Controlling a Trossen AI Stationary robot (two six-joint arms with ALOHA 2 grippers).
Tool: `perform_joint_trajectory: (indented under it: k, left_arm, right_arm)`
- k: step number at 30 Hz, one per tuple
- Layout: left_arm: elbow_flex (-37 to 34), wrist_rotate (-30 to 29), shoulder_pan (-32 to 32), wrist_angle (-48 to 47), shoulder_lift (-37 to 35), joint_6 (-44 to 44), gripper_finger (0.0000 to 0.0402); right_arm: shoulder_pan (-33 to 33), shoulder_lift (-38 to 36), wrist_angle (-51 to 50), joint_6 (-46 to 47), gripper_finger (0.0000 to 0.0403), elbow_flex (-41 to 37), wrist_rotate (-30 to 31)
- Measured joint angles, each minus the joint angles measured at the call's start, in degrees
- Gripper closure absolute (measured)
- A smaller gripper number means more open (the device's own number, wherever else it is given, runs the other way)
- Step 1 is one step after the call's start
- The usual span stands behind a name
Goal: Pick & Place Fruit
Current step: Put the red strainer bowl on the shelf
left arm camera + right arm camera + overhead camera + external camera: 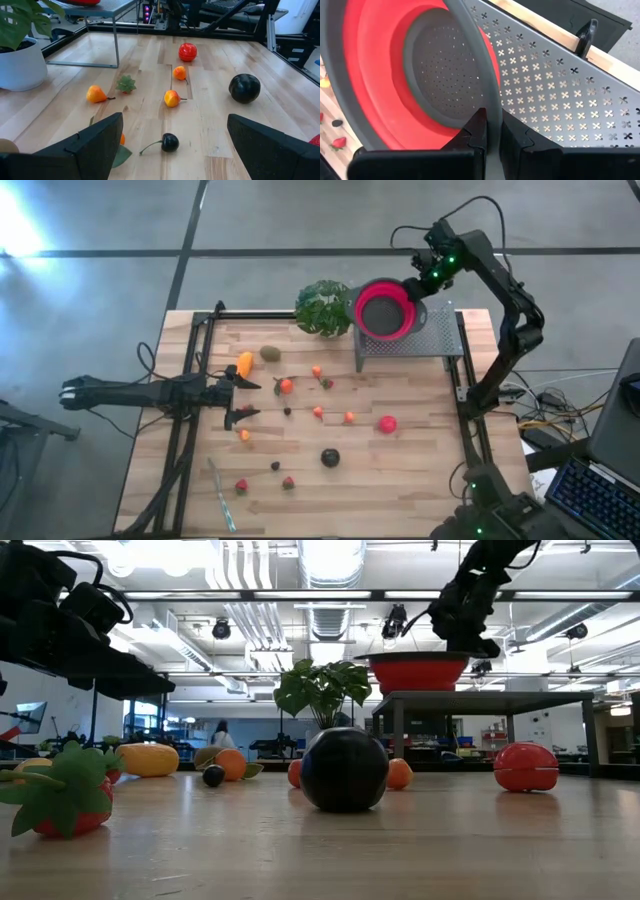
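Toy fruit lies scattered on the wooden table (420, 470): a red apple (387, 423), a dark round one (330, 458), a kiwi (269, 353), a yellow-orange piece (245, 363), small orange balls and strawberries. My left gripper (250, 400) hovers open over the table's left part. In its wrist view a dark cherry (169, 142) lies ahead, between its fingers. My right gripper (492, 132) is at the far right, shut on a red colander bowl (383, 310) over the grey perforated shelf (440, 335). My right gripper pinches the bowl's grey rim (487, 100), with one finger (470, 135) on the bowl's inner side and the other (520, 142) outside. In the low view the bowl (418, 670) is upright with its base at the shelf top. I cannot tell whether it rests there or is just above.
A leafy plant in a white pot (325, 308) stands at the far edge, left of the shelf. A thin pale stick (222, 495) lies near the front left corner. Black frame rails (185, 430) run along the left and right sides of the table.
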Motion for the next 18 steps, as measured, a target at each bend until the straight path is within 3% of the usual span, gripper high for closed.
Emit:
perform_joint_trajectory:
  k: [18]
  left_arm:
    - [0.0, 0.0, 0.0, 0.01, 0.0, 0.0, 0.0037]
  right_arm:
    - [-1.24, 0.02, -3.18, -2.56, 0.0367, -0.26, 3.06]
